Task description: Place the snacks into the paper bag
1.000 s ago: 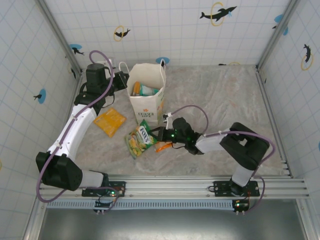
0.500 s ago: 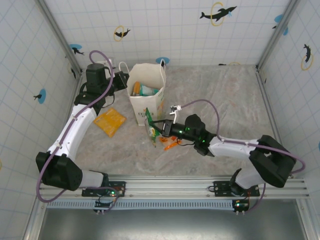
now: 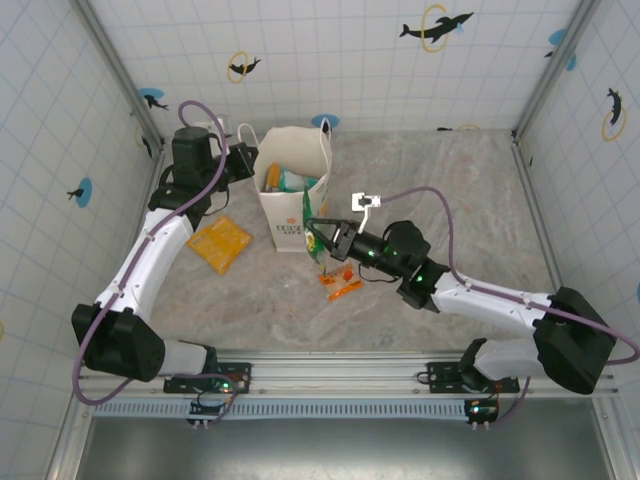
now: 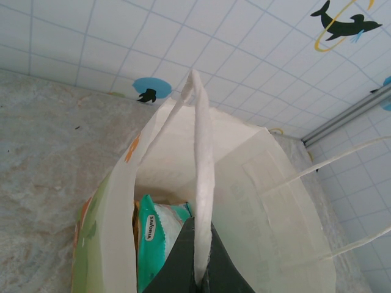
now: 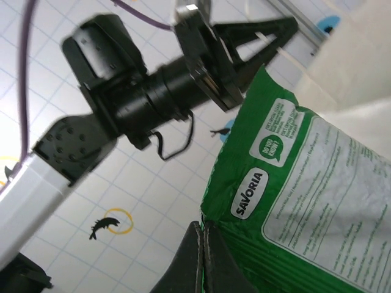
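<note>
Green packet (image 3: pixel 312 235) is up off the tabletop (image 3: pixel 450 200), hanging just beside the front right corner of the paper bag (image 3: pixel 293 190). The right fingers (image 5: pixel 190 264) pinch it narrowly by one edge. This looks like the carry-to-bag step. Next, I'd judge, the packet needs to go up over the rim and above the open mouth before it is released. On the far side, the left fingers (image 4: pixel 177 271) are clamped on the handle (image 4: pixel 203 183), steadying the bag, and a teal packet (image 4: pixel 156 235) lies inside. An orange packet (image 3: pixel 341 285) and a yellow packet (image 3: pixel 219 244) wait on the tabletop.
</note>
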